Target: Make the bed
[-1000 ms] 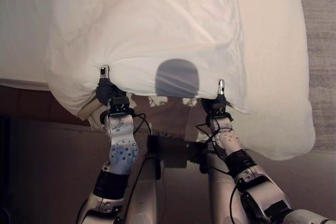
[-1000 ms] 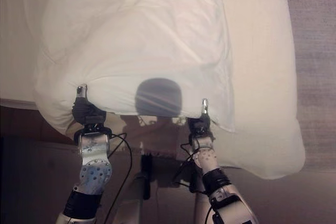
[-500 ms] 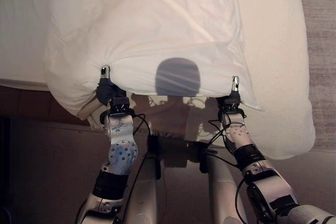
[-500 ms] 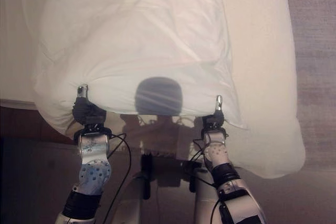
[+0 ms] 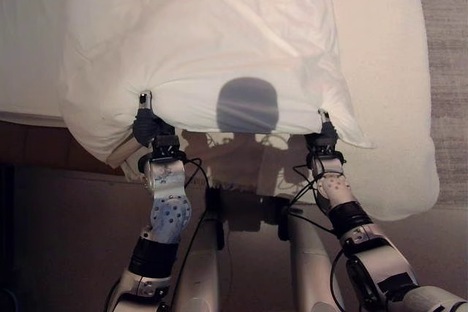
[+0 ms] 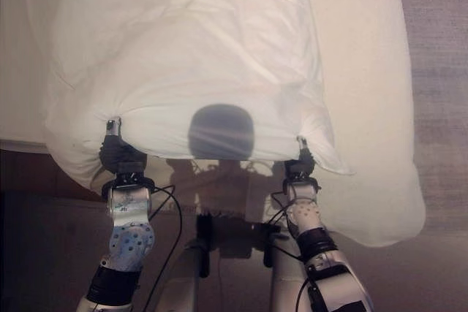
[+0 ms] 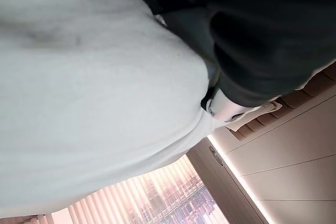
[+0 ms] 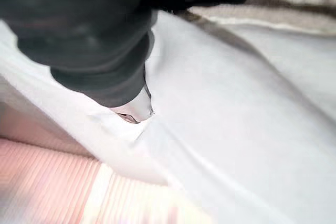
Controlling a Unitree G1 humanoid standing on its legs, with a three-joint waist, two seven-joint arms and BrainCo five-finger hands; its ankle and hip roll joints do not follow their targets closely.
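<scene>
The left hand [image 5: 148, 123] is raised at the near edge of a white pillow [image 5: 205, 49] and grips that edge: the fabric bunches into creases where the dark-covered hand meets it, and one silver finger [image 5: 145, 97] lies up against the cloth. In the left wrist view the dark ribbed cover sits tight against the white fabric, with a silver fingertip [image 7: 223, 109] pressed into its fold.

The right hand [image 5: 324, 135] grips the same near edge further toward the robot's right, close to the pillow's near right corner [image 5: 358, 137]. The cloth gathers and puckers at this hand too. In the right wrist view a silver fingertip [image 8: 134, 108] digs into a crease of the white fabric below the dark cover.

Both hands are closed on the pillow's edge, well apart from each other, and the edge runs between them nearly straight.

The pillow is held up in front of the robot and extends away from it, over a bed [image 5: 387, 71] with a cream cover. The bed's rounded near right corner [image 5: 409, 202] lies below and to the right of the right hand. A grey carpet [image 5: 446, 49] borders the bed on the right. Dark flooring [image 5: 58, 239] lies beneath the arms.
</scene>
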